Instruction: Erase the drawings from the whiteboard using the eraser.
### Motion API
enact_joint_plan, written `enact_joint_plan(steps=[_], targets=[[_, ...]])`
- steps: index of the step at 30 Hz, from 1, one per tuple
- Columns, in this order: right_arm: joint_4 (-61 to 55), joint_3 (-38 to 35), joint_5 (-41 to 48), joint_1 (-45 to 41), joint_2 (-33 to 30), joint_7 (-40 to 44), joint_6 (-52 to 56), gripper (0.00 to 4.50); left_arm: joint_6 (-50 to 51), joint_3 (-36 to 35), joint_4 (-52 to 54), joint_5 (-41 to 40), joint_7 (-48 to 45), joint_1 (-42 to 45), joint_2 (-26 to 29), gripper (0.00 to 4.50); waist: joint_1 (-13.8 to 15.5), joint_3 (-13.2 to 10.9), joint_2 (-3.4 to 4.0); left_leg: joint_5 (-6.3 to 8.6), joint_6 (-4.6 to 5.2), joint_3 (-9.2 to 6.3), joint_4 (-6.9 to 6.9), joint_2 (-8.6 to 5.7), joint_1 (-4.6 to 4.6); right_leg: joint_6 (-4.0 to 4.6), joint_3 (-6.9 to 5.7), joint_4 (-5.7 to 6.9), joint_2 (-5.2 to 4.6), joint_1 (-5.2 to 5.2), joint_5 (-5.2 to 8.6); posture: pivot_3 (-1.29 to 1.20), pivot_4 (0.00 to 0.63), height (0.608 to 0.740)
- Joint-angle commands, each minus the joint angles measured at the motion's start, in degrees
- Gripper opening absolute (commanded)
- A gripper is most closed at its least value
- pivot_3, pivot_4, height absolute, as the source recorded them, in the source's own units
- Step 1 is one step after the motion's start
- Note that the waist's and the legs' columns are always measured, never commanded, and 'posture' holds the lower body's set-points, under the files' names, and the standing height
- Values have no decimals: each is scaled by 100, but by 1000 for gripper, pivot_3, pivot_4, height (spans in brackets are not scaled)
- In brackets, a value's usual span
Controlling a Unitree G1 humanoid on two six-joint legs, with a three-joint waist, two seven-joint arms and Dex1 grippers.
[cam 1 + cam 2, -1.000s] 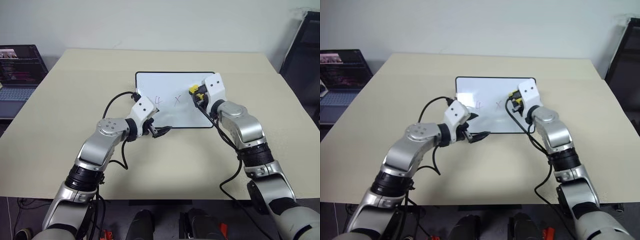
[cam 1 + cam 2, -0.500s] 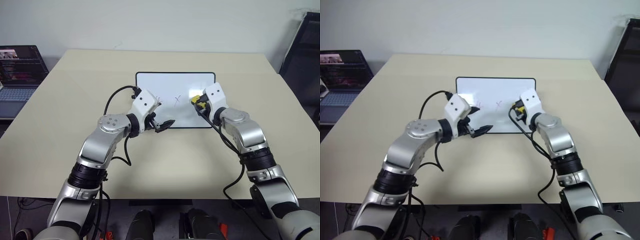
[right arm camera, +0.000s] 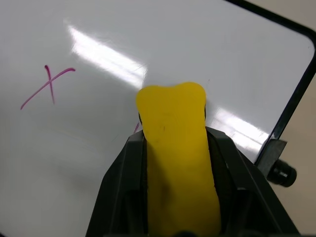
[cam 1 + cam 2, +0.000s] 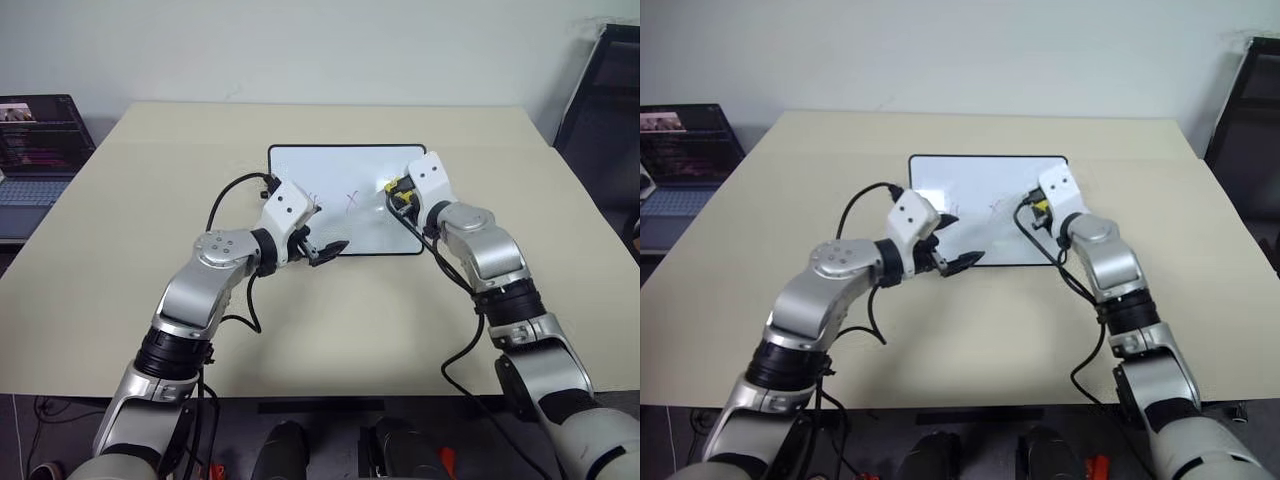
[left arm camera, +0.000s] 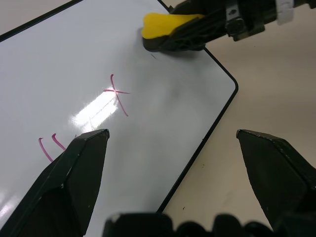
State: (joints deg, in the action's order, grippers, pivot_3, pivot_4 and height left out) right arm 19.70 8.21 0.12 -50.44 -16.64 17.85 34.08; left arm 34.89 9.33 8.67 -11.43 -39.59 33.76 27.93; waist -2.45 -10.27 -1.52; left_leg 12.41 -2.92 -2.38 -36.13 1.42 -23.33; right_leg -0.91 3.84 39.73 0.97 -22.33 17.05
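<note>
Beige table point(image 4: 120, 220), whiteboard point(image 4: 340, 170), right pincer point(image 3: 173, 148) clamping eraser point(image 3: 175, 148) beside drawings point(image 3: 47, 89), left pincer point(image 5: 182, 163) wide

Beige counter point(image 4: 330, 330) with a matte, unmarked top, set before a pale wall point(image 4: 300, 45). Open laptop point(image 4: 35, 135) with a lit screen beyond the counter's left edge. Dark chair-like frame point(image 4: 600, 90) beyond its right edge.

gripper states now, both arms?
Left gripper: open, holding nothing, over the whiteboard's near edge.
Right gripper: shut on the eraser, on the whiteboard.
</note>
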Motion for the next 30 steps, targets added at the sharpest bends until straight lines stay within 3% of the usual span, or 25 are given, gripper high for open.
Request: enact_joint_plan(steps=[1, 9, 23, 30], targets=[[-12, 168, -155, -45, 22, 153, -173, 1224, 13, -57, 263, -19, -4, 10, 28, 4500, -2, 0, 0, 0, 0, 0, 0, 0, 0, 0, 1, -1, 0, 0, 0, 0, 150, 740], [-577, 840, -541, 697, -535, 1016, 92, 1223, 64, -55, 339, -16, 21, -5, 18, 4500, -41, 1, -2, 0, 0, 1, -3, -2, 12, -2, 3, 1, 0, 12, 0, 0, 150, 740], [4, 188, -601, 107, -191, 163, -514, 1220, 40, -39, 359, -20, -8, -48, -1, 4500, -80, 0, -3, -2, 1, 17, 3, 0, 33, -7, 19, 13, 2, 18, 3, 0, 150, 740], [-432, 532, -579, 478, -316, 808, -258, 1219, -83, -71, 266, 17, -2, -155, 17, 4500, -80, 0, -3, -2, 1, 18, 6, 0, 33, -4, 20, 12, 2, 15, 2, 0, 150, 740]])
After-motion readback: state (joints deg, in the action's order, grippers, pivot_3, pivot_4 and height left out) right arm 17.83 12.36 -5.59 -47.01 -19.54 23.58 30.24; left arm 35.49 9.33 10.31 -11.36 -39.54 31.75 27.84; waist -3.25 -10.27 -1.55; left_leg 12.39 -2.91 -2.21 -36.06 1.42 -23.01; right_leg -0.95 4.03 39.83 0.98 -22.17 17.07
